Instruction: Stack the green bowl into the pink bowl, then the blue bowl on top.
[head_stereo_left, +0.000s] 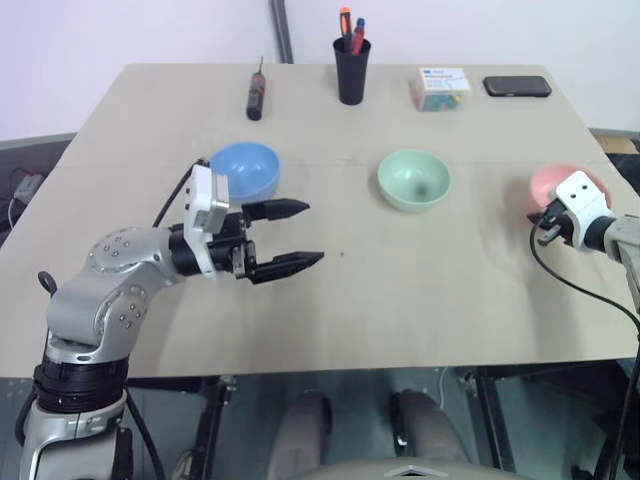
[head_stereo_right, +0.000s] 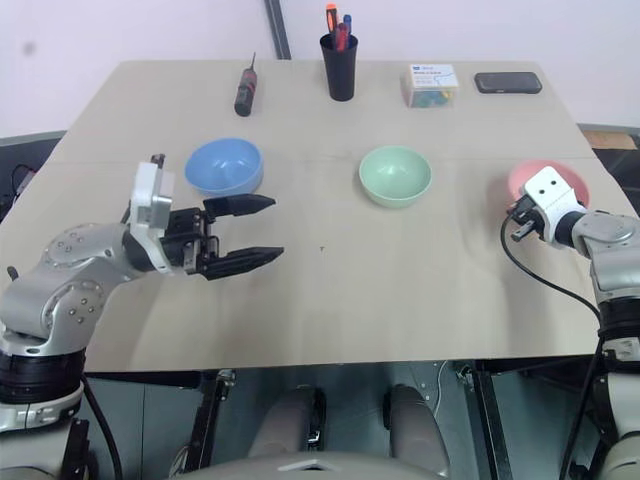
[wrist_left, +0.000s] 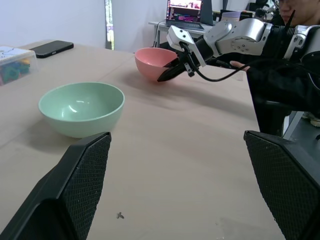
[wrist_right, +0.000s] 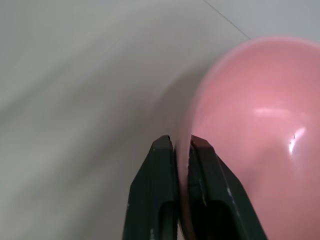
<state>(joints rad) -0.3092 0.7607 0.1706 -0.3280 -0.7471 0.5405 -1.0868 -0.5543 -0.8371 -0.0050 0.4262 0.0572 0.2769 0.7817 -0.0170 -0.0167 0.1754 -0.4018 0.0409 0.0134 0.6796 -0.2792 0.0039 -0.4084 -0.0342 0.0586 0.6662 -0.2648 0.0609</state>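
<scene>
Right gripper (wrist_right: 182, 150) is clenched on the pink bowl (head_stereo_left: 553, 183) rim at far right; left gripper (head_stereo_left: 296, 236) hangs spread. I judge I'm securing the pink bowl; next I need the green bowl (head_stereo_left: 414, 179).

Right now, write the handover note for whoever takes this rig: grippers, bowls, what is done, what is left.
Left gripper: jaws open, empty, above the table just in front of the blue bowl.
Right gripper: jaws shut on the rim of the pink bowl, at the table's right edge.
Green bowl: alone, mid-table.
Done: nothing stacked; all three bowls stand apart.
Left: green into pink, then blue on top.
</scene>
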